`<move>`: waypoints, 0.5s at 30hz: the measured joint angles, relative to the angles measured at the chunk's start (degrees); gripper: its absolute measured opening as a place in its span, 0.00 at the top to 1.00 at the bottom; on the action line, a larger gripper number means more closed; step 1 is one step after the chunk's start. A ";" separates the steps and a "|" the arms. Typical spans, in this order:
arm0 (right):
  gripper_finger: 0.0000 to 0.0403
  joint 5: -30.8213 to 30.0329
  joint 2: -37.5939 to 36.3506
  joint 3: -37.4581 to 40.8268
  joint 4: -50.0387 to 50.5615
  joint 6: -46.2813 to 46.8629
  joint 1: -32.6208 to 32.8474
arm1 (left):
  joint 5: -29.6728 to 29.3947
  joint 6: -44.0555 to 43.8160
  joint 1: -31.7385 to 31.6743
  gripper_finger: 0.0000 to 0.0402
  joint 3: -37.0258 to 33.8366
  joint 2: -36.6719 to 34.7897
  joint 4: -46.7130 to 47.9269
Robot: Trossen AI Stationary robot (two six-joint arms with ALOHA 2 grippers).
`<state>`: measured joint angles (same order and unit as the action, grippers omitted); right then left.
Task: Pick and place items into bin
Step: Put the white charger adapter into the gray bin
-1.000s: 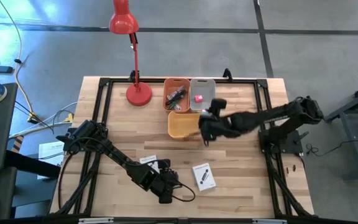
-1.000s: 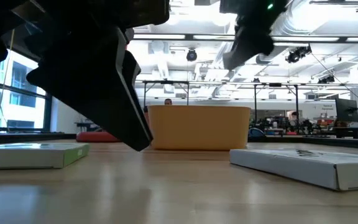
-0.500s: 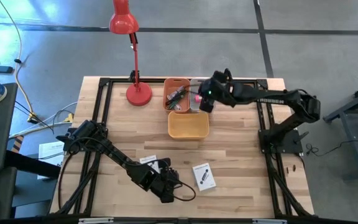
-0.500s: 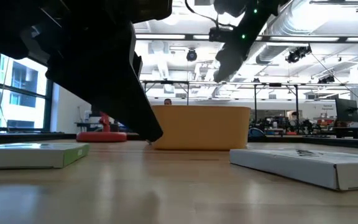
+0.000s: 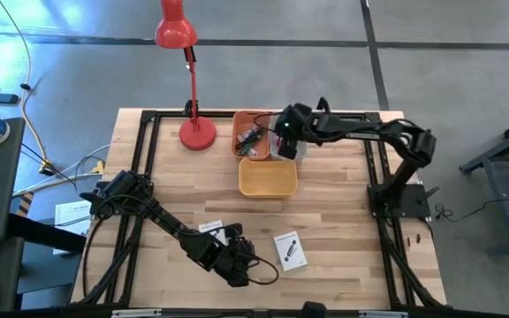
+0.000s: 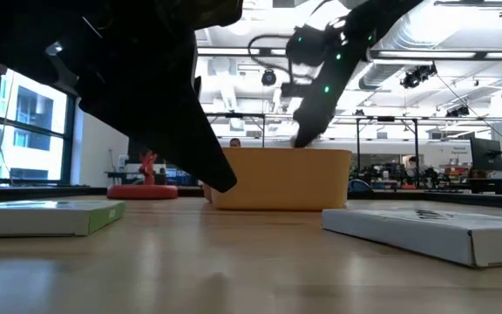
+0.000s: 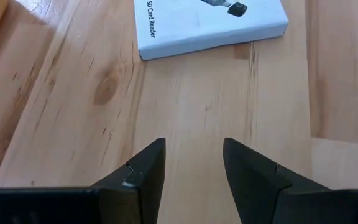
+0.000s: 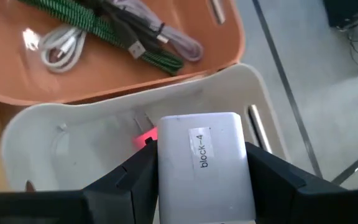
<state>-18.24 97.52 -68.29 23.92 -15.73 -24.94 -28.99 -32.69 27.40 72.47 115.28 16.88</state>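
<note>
Pale wooden planks make up the counter (image 5: 343, 221), framed by black rails, with grey floor around it and a bright hall behind in the low view.

At the far edge the right hand (image 8: 201, 186) clamps a white block (image 8: 204, 167) labelled "block-4" between its two dark fingers, just above the whitish bin (image 8: 61, 137). The block's long axis runs out along the fingers, its label reading lengthwise, its free end over the bin's middle. A red-pink cube (image 8: 143, 138) shows in that bin, partly hidden behind the block. Touching the whitish bin's side is an orange-brown bin (image 5: 251, 133) holding a green strip (image 8: 73, 18) lying across it, a grey cable and a white cable; their tangle makes single pieces hard to separate. A yellow bin (image 5: 268, 177) sits just in front of both, nearer the counter's middle, and a red desk lamp (image 5: 193, 124) stands beside the orange-brown bin.

At the near edge the left hand (image 7: 192, 163) hovers low over bare wood, fingers apart and holding nothing. One white box (image 7: 210, 22), printed "SD Card Reader", lies flat just ahead of it, tilted askew; another white box (image 5: 211, 228) lies near the left arm.
</note>
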 joint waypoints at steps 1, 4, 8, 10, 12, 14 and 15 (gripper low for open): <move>0.54 -0.02 0.80 0.00 -0.27 -0.01 -0.29 | 0.02 -0.32 0.00 0.63 0.00 0.00 0.02; 0.54 0.80 2.73 0.00 -0.48 1.16 -2.03 | 0.02 -0.72 0.00 0.63 0.00 0.00 -0.05; 0.54 1.22 4.42 0.00 0.28 3.98 -4.58 | 0.02 -0.74 0.00 0.63 0.00 0.00 -0.07; 0.54 2.22 4.61 0.00 0.84 4.65 -5.58 | 0.02 -0.74 -0.02 0.63 0.00 0.00 -0.07; 0.54 3.33 4.61 0.00 0.85 4.66 -6.16 | -0.29 -0.72 -0.04 0.63 0.00 0.00 -0.05; 0.54 3.63 4.59 0.00 0.81 4.41 -6.30 | -1.10 -0.72 -0.04 0.63 0.00 0.00 -0.04; 0.54 3.71 4.59 0.00 0.86 4.18 -6.33 | -1.50 -0.71 -0.04 0.63 0.00 0.00 -0.03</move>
<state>-14.53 102.10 -68.29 24.78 -11.55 -31.27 -30.49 -33.41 27.35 72.47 115.28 16.85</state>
